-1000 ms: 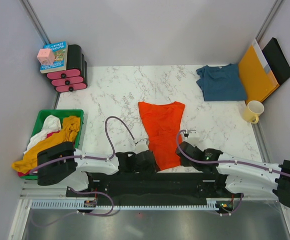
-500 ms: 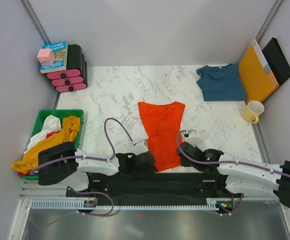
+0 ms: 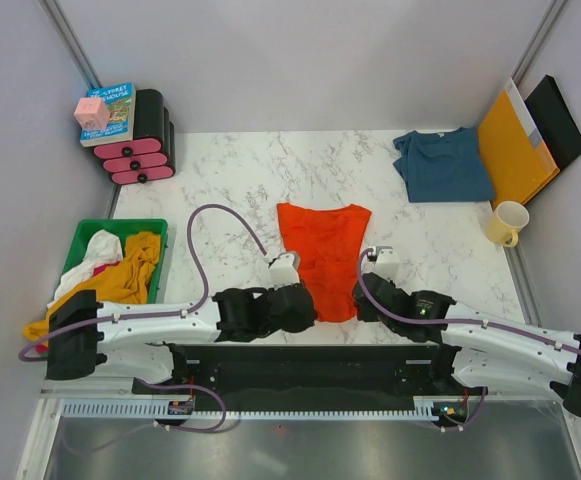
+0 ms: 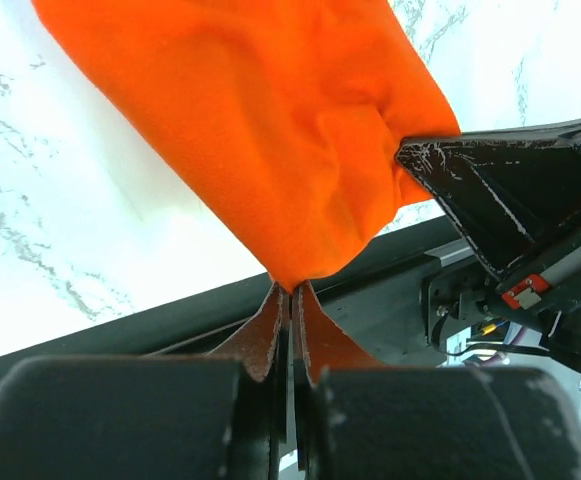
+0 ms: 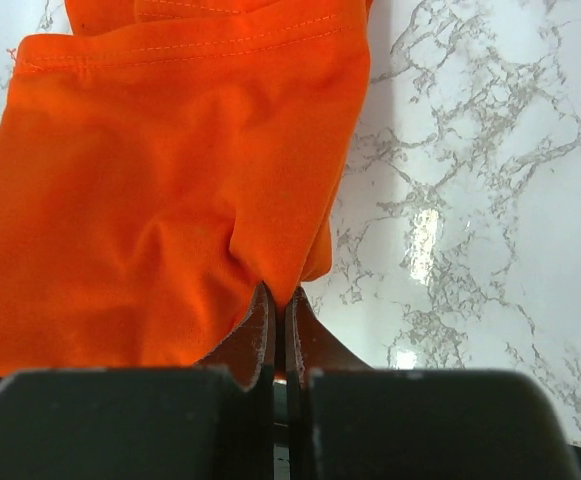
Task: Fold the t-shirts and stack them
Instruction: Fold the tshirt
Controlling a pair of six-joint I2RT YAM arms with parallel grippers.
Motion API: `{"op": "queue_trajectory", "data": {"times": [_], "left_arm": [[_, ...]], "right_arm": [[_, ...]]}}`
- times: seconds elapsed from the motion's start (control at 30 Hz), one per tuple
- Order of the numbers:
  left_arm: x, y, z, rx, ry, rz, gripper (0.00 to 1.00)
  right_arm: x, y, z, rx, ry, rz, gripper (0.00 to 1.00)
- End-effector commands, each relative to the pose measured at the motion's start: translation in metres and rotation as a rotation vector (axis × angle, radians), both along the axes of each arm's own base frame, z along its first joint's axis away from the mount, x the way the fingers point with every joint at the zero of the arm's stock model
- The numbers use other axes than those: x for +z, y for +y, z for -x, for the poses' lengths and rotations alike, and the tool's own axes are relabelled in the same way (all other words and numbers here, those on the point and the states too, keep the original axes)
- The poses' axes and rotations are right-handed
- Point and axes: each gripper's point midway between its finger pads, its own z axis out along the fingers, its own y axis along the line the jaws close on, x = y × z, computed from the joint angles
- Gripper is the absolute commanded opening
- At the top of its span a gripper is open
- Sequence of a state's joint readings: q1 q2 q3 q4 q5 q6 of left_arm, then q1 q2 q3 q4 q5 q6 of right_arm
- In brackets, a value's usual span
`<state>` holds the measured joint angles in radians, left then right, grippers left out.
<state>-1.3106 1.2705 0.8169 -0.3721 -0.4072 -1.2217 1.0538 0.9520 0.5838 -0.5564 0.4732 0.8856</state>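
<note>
Orange t-shirt [image 3: 322,258] is a narrow wrinkled strip, near hem bunched; left gripper [image 4: 288,310] and right gripper [image 5: 277,305] each pinch a near corner. Teal t-shirt [image 3: 442,165] lies far right.

The near t-shirt [image 3: 322,258] lies in the middle of the bench [image 3: 220,190], close to its front edge. The left claw [image 4: 290,300] sits at its near left corner and the right claw [image 5: 278,300] at its near right corner. The far t-shirt [image 3: 442,165] lies at the back right. Just right of it an envelope [image 3: 510,145] leans on the wall, with a mug [image 3: 506,222] in front of that. Off the bench's left edge stands a bin [image 3: 82,236] with garments [image 3: 120,270] in it. At the back left corner, a book [image 3: 115,110] and a cube [image 3: 92,112] rest on a stack of holders [image 3: 142,145].
</note>
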Motion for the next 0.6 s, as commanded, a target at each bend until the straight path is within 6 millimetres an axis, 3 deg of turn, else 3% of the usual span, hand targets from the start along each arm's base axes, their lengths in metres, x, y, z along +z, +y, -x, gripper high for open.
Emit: {"op": "queue_trajectory", "data": {"times": [0.0,0.2,0.3,0.43,0.57], "left_arm": [[-0.002,0.023,0.002,-0.016,-0.032,-0.083,0.02],[-0.037,0.051,0.023,0.006,0.063,-0.118,0.02],[-0.037,0.060,0.025,0.028,0.067,-0.107,0.02],[-0.019,0.066,0.011,0.052,-0.010,-0.119,0.02],[0.003,0.063,-0.019,0.076,-0.081,-0.139,0.02]], "right_arm": [[0.010,0.001,-0.003,-0.014,-0.024,-0.024,0.00],[-0.016,-0.005,0.021,-0.016,0.044,-0.043,0.00],[-0.020,-0.008,0.026,-0.020,0.045,-0.030,0.00],[0.008,-0.006,0.008,-0.058,-0.043,-0.030,0.00],[0.038,0.008,-0.017,-0.074,-0.121,0.001,0.00]]}}
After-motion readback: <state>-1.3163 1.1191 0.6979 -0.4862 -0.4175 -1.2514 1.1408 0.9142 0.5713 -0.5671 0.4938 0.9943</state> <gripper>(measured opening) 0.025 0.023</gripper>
